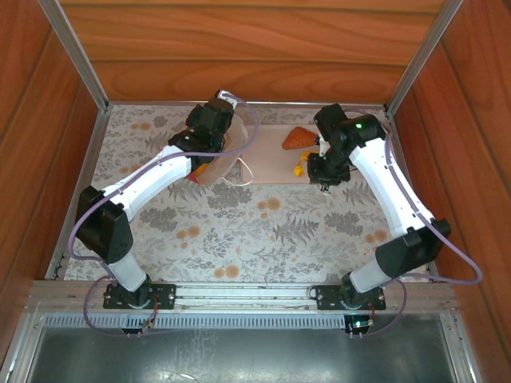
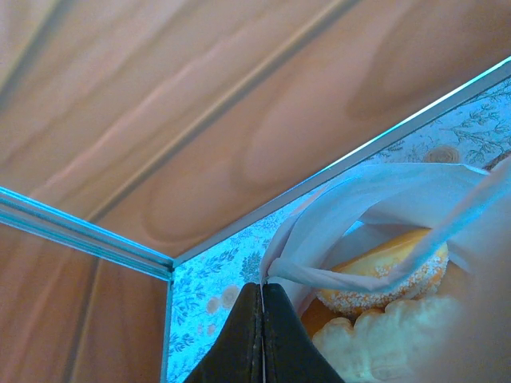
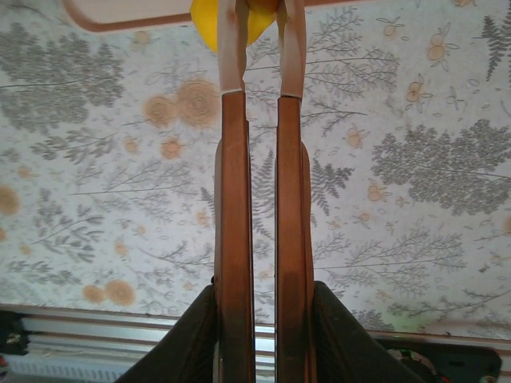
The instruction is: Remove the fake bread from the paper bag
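White paper at the rim of the tall narrow paper bag was pinched between the fully closed fingers of the left hand, apparently so that the mouth was held up and open while the contents were fetched out. Inside that mouth a golden round roll crusted with pale sugar grains was seen, with a pale knobbly pastry just in front of it, so a good part of the fake bread was judged to be in the bag. In the overhead view the bag was seen tilted at the left end of the flat pale pink tray, under the left wrist, with orange pieces showing at its near left side; whether these lay inside the bag could not be told. The right hand was closed narrowly around the brown arms of a pair of tongs with pale tips. The tips were brought together on a small yellow toy piece at the near edge of the tray. An orange croissant-shaped pastry lay on the tray, well apart from the bag, and was taken as one piece already out. The tray was presumably placed beside the bag so that each piece needed carrying only a short way over the floral-patterned worktop. The task was judged to be in its early part, with more trips of the tongs into the held-open mouth needed.
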{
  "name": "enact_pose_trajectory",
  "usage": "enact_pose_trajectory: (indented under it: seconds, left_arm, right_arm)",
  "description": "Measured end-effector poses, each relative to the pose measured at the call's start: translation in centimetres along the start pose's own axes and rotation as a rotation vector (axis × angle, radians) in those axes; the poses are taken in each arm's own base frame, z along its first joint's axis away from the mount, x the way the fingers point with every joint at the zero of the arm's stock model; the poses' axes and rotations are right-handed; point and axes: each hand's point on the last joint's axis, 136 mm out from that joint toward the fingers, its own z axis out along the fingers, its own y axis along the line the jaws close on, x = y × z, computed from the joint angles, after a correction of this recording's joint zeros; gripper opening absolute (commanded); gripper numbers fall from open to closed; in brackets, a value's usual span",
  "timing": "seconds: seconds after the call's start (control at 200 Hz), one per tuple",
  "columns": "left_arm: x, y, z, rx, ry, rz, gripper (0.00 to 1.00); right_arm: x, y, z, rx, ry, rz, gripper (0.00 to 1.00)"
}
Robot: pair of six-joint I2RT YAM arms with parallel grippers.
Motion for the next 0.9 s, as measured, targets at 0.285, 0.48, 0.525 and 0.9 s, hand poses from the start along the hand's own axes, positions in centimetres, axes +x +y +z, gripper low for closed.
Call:
enact_pose_trajectory:
  seconds: [0.285,0.48,0.525,0.9]
  left_arm:
    - [-0.1,-0.2,0.0,0.016,-0.006,-0.009,0.00]
    - [-0.1,-0.3,0.1,0.022,-0.007,-0.010,0.00]
    - [-0.1,-0.2,0.1,0.021,-0.007,-0.011,0.00]
    - [-0.1,-0.2,0.1,0.022,-0.009,-0.013,0.00]
  right_arm:
    - [-2.2,-1.7,3.7,0.109,0.093,-0.008,0.28]
    - [-4.0,-2.3,5.4,0.155,0.121,-0.022,0.32]
    - [-4.4,-2.4,5.7,0.163,0.124,-0.022,0.33]
    - [-6.0,-2.7,7.1,0.210,0.157,-0.047,0.43]
